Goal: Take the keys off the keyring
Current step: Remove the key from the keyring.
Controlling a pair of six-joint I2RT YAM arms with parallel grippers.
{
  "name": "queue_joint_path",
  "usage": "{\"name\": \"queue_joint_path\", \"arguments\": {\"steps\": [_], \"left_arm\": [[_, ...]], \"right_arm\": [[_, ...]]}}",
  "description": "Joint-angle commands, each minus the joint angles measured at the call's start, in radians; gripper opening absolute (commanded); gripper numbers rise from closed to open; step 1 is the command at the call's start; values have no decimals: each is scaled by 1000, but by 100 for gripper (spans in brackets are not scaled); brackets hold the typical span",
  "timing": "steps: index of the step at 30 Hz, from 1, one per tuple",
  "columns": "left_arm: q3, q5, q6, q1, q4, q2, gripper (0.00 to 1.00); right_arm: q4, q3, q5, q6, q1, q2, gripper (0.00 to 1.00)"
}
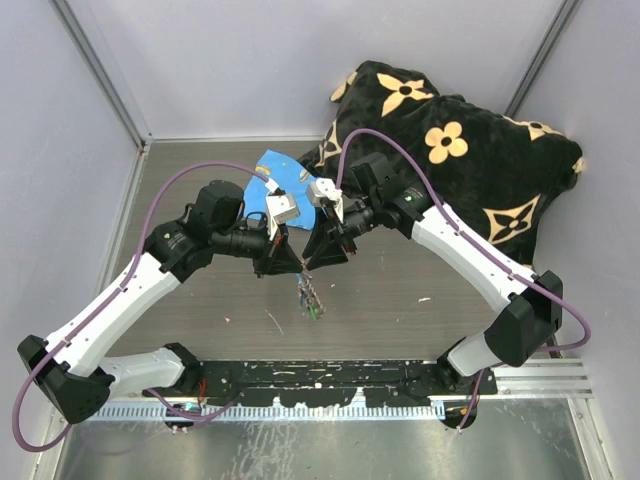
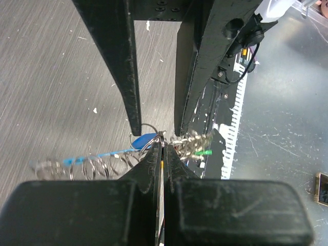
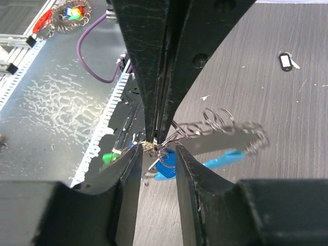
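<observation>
The keyring is a chain of thin metal rings with a light-blue piece. It hangs in the air between both grippers. My left gripper is shut on a ring at its end. My right gripper is open, one finger on each side of the left fingertips and that ring. A green-headed key hangs by the pinch; it also shows in the right wrist view. In the top view the keys dangle below the left gripper and the right gripper. Red and dark heads are not clear.
A black cushion with tan flowers lies at the back right. A blue printed cloth lies behind the grippers. The black base plate runs along the near edge. Another bunch of coloured keys and a black tag lie apart.
</observation>
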Motion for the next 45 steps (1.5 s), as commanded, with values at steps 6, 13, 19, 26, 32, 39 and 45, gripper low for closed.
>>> {"name": "queue_joint_path", "arguments": {"steps": [6, 13, 19, 26, 32, 39, 45], "left_arm": [[13, 47, 22, 2, 84, -34, 0], [8, 69, 18, 1, 103, -36, 0], [-3, 93, 24, 1, 124, -43, 0], [-11, 119, 34, 1, 137, -50, 0], [-15, 127, 25, 1, 150, -45, 0], [-23, 135, 13, 2, 168, -45, 0], [-28, 146, 8, 2, 172, -40, 0]], "right_arm": [[-121, 60, -74, -139, -4, -38, 38], [-174, 104, -55, -170, -31, -49, 46], [-167, 78, 17, -192, -34, -55, 42], [-148, 35, 93, -222, -30, -58, 40], [-163, 41, 83, -246, -8, -55, 43], [-151, 65, 54, -214, 3, -47, 42], [-111, 87, 29, -128, 0, -44, 31]]}}
